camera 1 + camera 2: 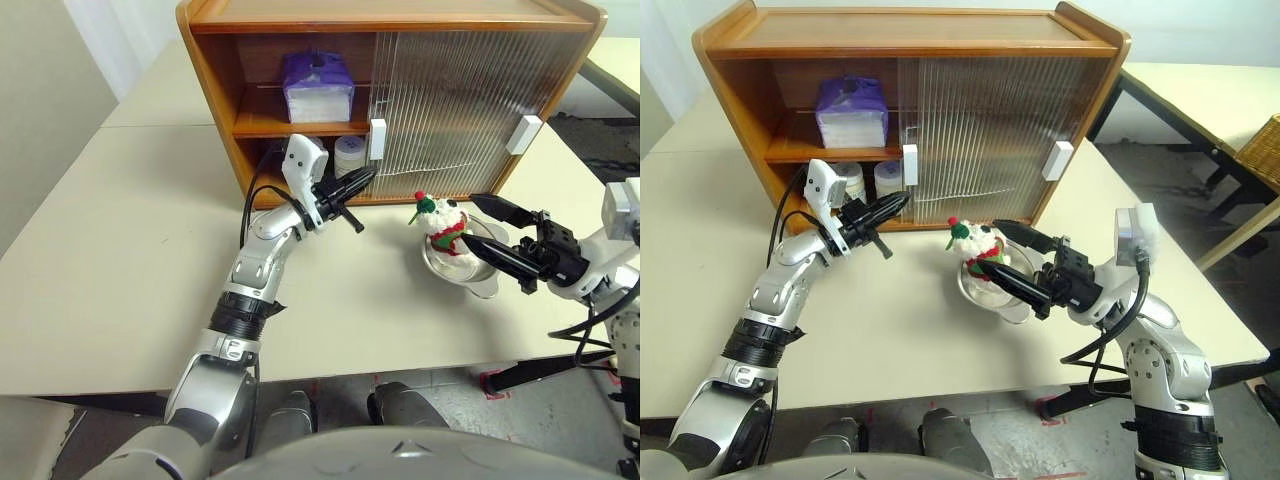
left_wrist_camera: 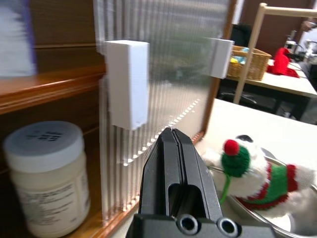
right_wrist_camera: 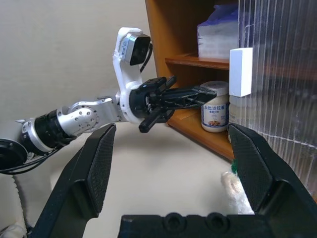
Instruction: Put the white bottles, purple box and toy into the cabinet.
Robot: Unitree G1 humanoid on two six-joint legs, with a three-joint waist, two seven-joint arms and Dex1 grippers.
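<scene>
Toy: the toy (image 1: 978,247) sits in a steel bowl (image 1: 1002,291) on the table (image 1: 900,330), at 4 o'clock from the left gripper (image 1: 896,205), just off the fingertips of the right gripper (image 1: 1012,258).
Left fingers: pressed together, empty, tips just beside the door handle (image 1: 909,165).
Right fingers: wide apart, holding nothing.
Cabinet: the cabinet (image 1: 910,45) holds the purple box (image 1: 851,112) on its upper shelf, the white bottles (image 1: 888,178) below.
In the way: ribbed sliding door (image 1: 980,130) covers the right half.
</scene>
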